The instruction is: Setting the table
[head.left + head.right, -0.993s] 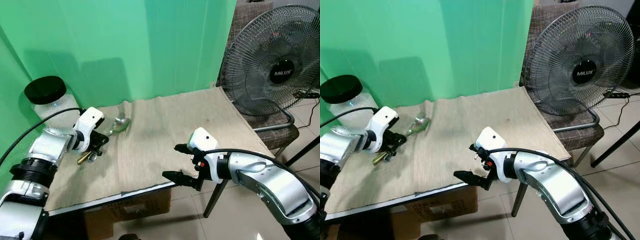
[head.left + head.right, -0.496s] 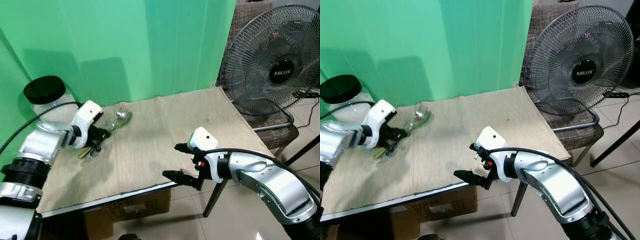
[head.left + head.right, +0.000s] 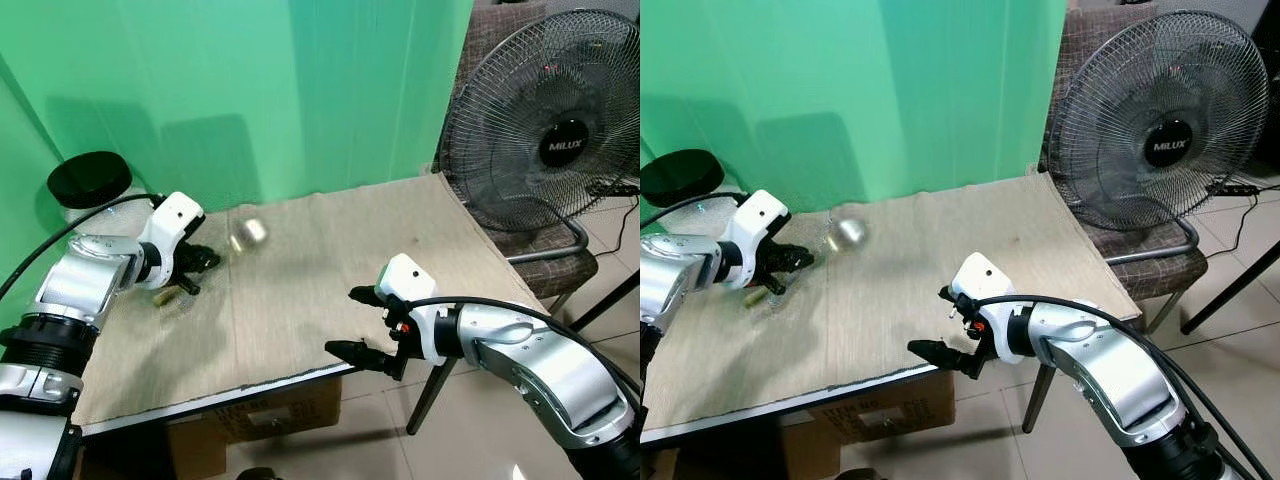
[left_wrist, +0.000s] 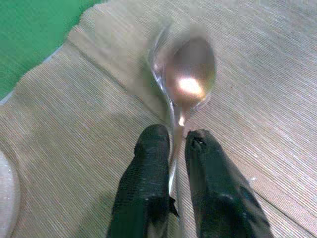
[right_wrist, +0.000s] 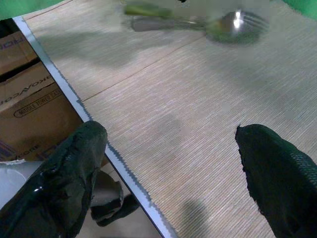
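Note:
My left gripper point(image 3: 203, 260) is at the far left of the cloth-covered table point(image 3: 330, 270), shut on the handle of a metal spoon point(image 4: 189, 75). The spoon's bowl point(image 3: 247, 232) is blurred just above the cloth. Its greenish handle end point(image 3: 164, 295) sticks out behind the fingers point(image 4: 148, 163). A second utensil seems to lie behind the spoon, too blurred to name. My right gripper point(image 3: 342, 322) hovers open at the table's front edge, with nothing between its fingers point(image 5: 69, 178). In the right wrist view the spoon point(image 5: 235, 22) sits far across the cloth.
A clear jar with a black lid point(image 3: 90, 182) stands at the far left corner behind my left arm. A large floor fan point(image 3: 553, 130) rests on a chair to the right of the table. A cardboard box point(image 3: 265, 420) is under the table's front edge.
My left gripper has risen with the spoon, lifting its handle off the cloth; the bowl now blurs with motion. The right arm has not moved.

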Tool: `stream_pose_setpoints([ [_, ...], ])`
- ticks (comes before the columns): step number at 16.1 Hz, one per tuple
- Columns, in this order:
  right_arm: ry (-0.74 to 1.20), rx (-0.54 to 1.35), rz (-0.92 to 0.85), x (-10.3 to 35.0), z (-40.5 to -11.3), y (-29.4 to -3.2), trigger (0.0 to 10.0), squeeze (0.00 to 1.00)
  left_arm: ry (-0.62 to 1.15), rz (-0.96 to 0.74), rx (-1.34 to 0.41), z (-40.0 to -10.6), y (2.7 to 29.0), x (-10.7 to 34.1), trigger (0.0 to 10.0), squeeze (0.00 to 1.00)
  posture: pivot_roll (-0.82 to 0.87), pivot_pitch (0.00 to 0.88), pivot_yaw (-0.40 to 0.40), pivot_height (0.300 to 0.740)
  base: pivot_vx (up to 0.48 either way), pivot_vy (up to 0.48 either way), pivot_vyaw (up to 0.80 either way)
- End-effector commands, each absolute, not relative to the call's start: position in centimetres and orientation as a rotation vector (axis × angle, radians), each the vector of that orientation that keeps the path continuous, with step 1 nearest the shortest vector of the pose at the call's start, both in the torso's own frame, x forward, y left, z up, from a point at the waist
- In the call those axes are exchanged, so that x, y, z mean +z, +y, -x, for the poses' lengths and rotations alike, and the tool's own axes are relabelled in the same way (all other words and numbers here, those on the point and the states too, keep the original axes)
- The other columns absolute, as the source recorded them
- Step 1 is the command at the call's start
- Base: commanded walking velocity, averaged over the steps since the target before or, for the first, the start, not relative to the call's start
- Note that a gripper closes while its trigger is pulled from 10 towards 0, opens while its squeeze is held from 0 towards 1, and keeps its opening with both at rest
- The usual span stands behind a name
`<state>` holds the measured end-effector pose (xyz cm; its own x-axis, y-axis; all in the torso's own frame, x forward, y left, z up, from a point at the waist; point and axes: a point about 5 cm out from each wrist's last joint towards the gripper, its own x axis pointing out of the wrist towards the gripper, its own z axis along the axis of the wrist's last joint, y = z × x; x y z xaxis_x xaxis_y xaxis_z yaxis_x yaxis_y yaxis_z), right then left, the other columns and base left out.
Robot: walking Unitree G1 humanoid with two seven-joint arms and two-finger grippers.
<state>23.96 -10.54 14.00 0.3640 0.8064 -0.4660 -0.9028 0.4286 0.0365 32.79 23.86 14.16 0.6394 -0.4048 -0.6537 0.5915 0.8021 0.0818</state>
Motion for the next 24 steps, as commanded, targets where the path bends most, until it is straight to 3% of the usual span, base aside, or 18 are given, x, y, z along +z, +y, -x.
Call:
stream_pose_setpoints([
  [1,0.43,1.111,0.267,14.4,-24.3,-10.6,10.0,0.0,0.64,-0.322,-0.572,-33.1,24.1,15.1,10.0,1.0,0.05,0.0,0.057,0.74,0.0,0.0,0.0],
  [9,0.429,1.122,0.282,14.4,-24.6,-10.6,10.0,0.0,0.703,-0.394,-0.546,-32.8,24.5,13.5,10.0,1.0,0.05,0.0,0.039,0.74,0.0,0.0,0.0],
  [10,0.43,1.121,0.287,14.4,-24.6,-10.7,10.0,0.0,0.738,-0.405,-0.534,-32.3,24.9,12.9,10.0,0.89,0.05,0.0,0.036,0.74,0.0,0.0,0.0],
  [11,0.429,1.125,0.286,14.4,-24.5,-10.6,10.0,0.0,0.764,-0.405,-0.517,-32.0,25.3,12.4,10.0,0.36,0.05,0.0,0.036,0.74,0.0,0.0,0.0],
  [12,0.431,1.131,0.288,14.4,-24.5,-10.6,10.0,0.0,0.792,-0.4,-0.508,-31.5,25.9,11.9,10.0,0.0,0.05,0.0,0.032,0.74,0.0,0.0,0.0],
  [20,0.43,1.149,0.295,14.3,-24.6,-10.4,10.0,0.0,0.809,-0.342,-0.495,-31.1,26.0,10.5,10.0,0.0,0.06,0.0,0.02,0.74,0.0,0.0,0.0],
  [21,0.43,1.149,0.295,14.3,-24.6,-10.4,10.0,0.0,0.806,-0.336,-0.495,-31.2,26.0,10.5,4.7,0.0,0.06,0.0,0.022,0.74,0.0,0.0,0.0],
  [22,0.43,1.149,0.295,14.3,-24.6,-10.4,10.0,0.0,0.803,-0.33,-0.493,-31.3,26.0,10.6,0.9,0.0,0.06,0.0,0.022,0.74,0.0,0.0,0.0],
  [23,0.43,1.149,0.293,14.3,-24.6,-10.4,10.0,0.0,0.798,-0.32,-0.494,-31.4,26.0,10.7,0.0,0.0,0.06,0.0,0.024,0.74,0.0,0.0,0.0],
  [24,0.43,1.148,0.293,14.3,-24.6,-10.4,10.0,0.0,0.795,-0.307,-0.5,-31.4,26.0,10.8,0.0,0.0,0.06,0.0,0.024,0.74,0.0,0.0,0.0],
])
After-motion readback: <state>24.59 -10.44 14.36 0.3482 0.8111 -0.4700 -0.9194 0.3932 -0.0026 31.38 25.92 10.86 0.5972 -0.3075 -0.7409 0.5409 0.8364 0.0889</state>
